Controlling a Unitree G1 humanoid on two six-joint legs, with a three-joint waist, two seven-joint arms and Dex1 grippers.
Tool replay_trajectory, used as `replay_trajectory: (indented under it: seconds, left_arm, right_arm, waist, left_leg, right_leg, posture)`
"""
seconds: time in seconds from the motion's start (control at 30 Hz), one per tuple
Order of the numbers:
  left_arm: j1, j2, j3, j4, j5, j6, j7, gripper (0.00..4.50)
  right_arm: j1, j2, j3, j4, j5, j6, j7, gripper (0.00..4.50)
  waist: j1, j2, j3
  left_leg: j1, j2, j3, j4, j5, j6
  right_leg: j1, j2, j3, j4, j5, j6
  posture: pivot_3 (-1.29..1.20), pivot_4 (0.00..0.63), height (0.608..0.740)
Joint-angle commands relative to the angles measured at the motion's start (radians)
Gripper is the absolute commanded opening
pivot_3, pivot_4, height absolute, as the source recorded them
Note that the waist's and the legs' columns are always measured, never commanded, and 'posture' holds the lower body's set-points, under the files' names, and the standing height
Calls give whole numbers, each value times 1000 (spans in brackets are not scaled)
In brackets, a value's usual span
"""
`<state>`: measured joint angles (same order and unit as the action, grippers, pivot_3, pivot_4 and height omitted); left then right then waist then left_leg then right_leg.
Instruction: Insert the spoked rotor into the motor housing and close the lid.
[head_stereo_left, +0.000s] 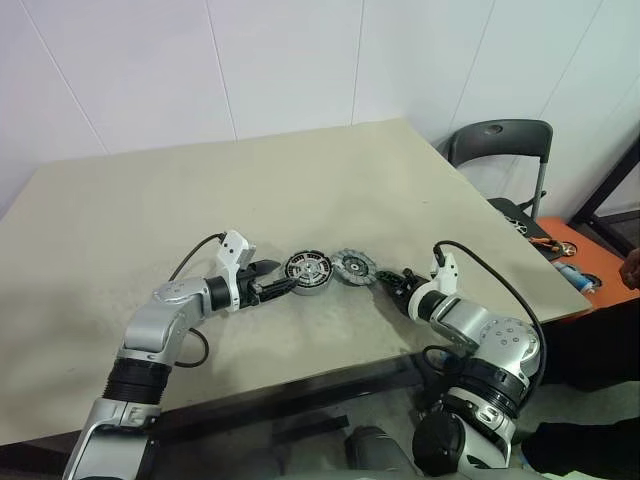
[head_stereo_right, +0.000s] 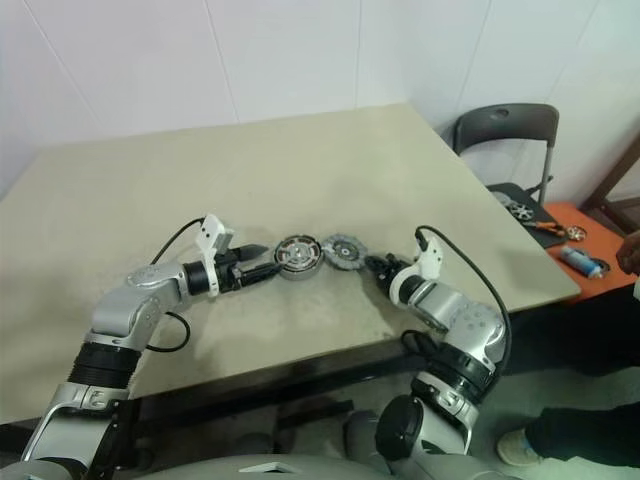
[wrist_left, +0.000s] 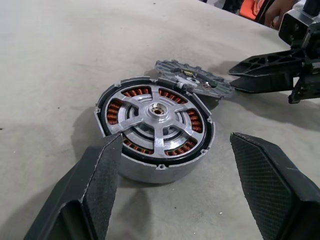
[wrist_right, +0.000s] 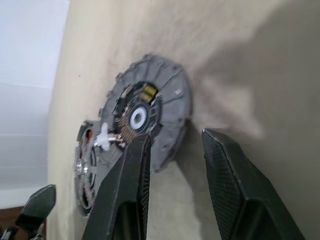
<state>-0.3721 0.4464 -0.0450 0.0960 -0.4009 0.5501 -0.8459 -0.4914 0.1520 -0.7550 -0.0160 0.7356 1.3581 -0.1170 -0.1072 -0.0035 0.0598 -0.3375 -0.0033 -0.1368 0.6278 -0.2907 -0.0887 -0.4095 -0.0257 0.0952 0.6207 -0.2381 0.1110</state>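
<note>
Flat grey ribbed metal lid (wrist_right: 150, 112) — stiff, thin, likely slippery; take by rim. My right gripper (wrist_right: 172, 145) apart, empty — left gripper (wrist_left: 175, 150) too.

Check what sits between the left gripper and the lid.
The motor housing, rotor already seated, sits between the left gripper and the lid, seen in both eye views.

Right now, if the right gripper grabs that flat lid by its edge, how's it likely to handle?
The lid looks like rigid metal, so probably stiff, not floppy. It is thin and rests partly on the motor housing, so a push may slide it off. The right gripper straddles its notched rim, which should aid grip.
</note>
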Motion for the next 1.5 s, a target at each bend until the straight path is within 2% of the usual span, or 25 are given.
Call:
replay_trajectory:
  seconds: [0.03,0.33,0.47,0.5,0.67,0.8,0.9,1.0,1.13,1.23,1.4,1.5]
  left_arm:
    - [-8,3,12,-13,6,-28,-2,3642]
    - [19,1,11,-38,6,-34,13,3642]
    - [27,3,10,-47,5,-34,17,3642]
    - [28,2,9,-48,6,-35,18,3642]
    - [25,-2,3,-37,10,-41,19,3642]
    - [11,-10,0,-14,18,-50,16,3642]
    - [5,-17,-2,-7,23,-54,13,3642]
    - [3,-22,-5,-4,26,-55,12,3642]
    - [9,-24,-1,-7,28,-54,11,3642]
    - [15,-26,2,-15,29,-50,13,3642]
    - [35,-20,16,-29,26,-45,19,3642]
    - [42,-17,18,-33,25,-45,20,3642]
  right_arm:
    - [-60,219,57,42,63,4,-48,1703]
    - [-35,164,155,132,135,-90,-94,1703]
    - [-2,130,219,133,122,-162,-80,1703]
    - [9,123,234,125,127,-180,-65,1312]
    - [52,99,309,28,189,-176,-16,121]
    - [80,45,391,-65,227,-158,50,121]
    - [85,-30,517,-150,202,-135,130,121]
    - [63,-140,706,-218,111,-149,207,121]
    - [10,-258,856,-165,-34,-220,275,121]
    - [2,-294,875,-106,-91,-242,304,121]
    - [26,-299,787,40,-149,-237,280,121]
    - [54,-294,770,62,-167,-236,277,121]
  waist:
    - [1,0,0]
    - [-18,0,0]
    - [-23,0,0]
    - [-22,0,0]
    - [-23,0,0]
    - [-21,2,1]
    - [-19,2,1]
    - [-16,2,1]
    - [-15,2,1]
    - [-15,1,1]
    - [-14,1,1]
    - [-8,1,1]
  left_leg:
    - [0,0,0,0,0,0]
    - [0,0,0,0,0,0]
    - [1,0,0,1,0,0]
    - [1,0,0,1,0,0]
    - [0,0,0,0,0,0]
    - [0,1,0,0,0,0]
    - [-1,1,1,0,0,0]
    - [-1,1,1,-1,0,0]
    - [-1,0,2,0,0,0]
    - [0,0,2,1,0,0]
    - [-1,0,2,0,0,0]
    - [-1,0,1,-1,-1,1]
  right_leg:
    - [0,0,0,0,0,0]
    - [0,0,0,0,0,-1]
    - [1,1,0,0,0,-1]
    - [0,1,0,0,0,-1]
    - [0,1,1,0,0,0]
    - [0,1,1,0,0,-1]
    - [-2,1,2,0,0,0]
    - [-2,1,1,-1,0,1]
    - [0,0,1,-3,-2,-1]
    - [0,0,1,-3,-2,-2]
    - [0,0,2,-3,0,1]
    - [-1,0,1,-3,0,1]
  posture:
    - [0,0,740]
    - [0,0,740]
    - [0,0,740]
    - [0,0,740]
    - [0,0,740]
    - [0,0,740]
    - [0,0,740]
    - [0,0,740]
    - [0,0,740]
    - [0,0,740]
    - [0,0,740]
    - [0,0,740]
